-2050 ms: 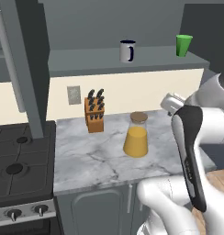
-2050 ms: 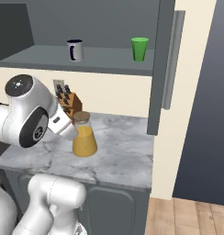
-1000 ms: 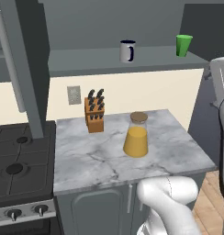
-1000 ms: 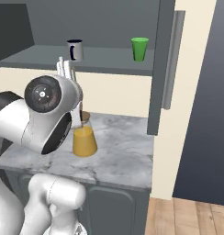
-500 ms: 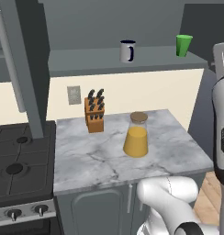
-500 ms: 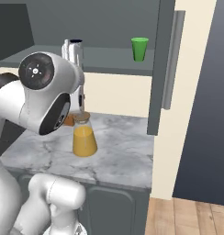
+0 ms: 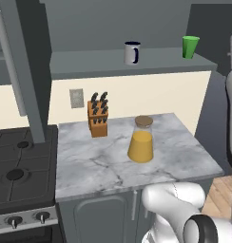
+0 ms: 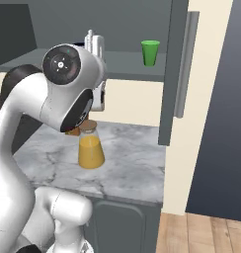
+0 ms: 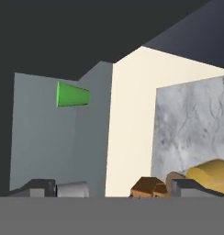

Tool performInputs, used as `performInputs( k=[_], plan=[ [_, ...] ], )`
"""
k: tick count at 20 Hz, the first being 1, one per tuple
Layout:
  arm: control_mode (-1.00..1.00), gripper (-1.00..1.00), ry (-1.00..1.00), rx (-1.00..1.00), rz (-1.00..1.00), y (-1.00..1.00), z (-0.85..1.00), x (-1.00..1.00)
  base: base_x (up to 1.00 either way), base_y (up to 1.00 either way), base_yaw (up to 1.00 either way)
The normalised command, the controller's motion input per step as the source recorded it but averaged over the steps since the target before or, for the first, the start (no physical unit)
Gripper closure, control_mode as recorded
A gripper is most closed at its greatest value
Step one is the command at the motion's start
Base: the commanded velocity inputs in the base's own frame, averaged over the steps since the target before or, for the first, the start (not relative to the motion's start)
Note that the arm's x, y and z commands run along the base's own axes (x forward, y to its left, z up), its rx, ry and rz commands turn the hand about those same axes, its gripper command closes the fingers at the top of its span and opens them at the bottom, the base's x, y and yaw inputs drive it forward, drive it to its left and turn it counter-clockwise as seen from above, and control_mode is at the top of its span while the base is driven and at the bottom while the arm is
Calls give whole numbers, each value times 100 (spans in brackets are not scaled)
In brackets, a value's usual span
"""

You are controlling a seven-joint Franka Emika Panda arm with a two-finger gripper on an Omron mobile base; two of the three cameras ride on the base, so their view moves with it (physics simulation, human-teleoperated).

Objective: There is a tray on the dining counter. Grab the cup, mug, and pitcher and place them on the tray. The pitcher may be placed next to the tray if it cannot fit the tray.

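The green cup stands at the right end of a grey shelf, and the white mug stands near the shelf's middle. Below them, the pitcher of orange liquid with a cork lid stands upright on the short marble counter. In the right base view my raised arm covers the mug; the cup and pitcher stay visible. The hand view is rolled sideways: the cup lies across the upper left, far off. My gripper is open and holds nothing. The tray and dining counter are out of view.
A wooden knife block stands at the back of the counter, left of the pitcher. A black stove adjoins the counter on the left. A tall grey panel rises right of the shelf. Wooden floor lies to the right.
My arm has swung upward: it left the middle of the left base view for the right edge, and its hand rose in the right base view, covering the mug. The objects stayed put.
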Motion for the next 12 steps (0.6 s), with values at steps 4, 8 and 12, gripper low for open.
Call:
performInputs(
  k=[4,8,12],
  plan=[
    [-100,-100,0,6,-5,-22,22,41,0,0,0],
    [-100,-100,-2,9,0,-8,0,49,0,0,0],
    [-100,-100,0,5,0,-1,0,66,0,0,0]
  ],
)
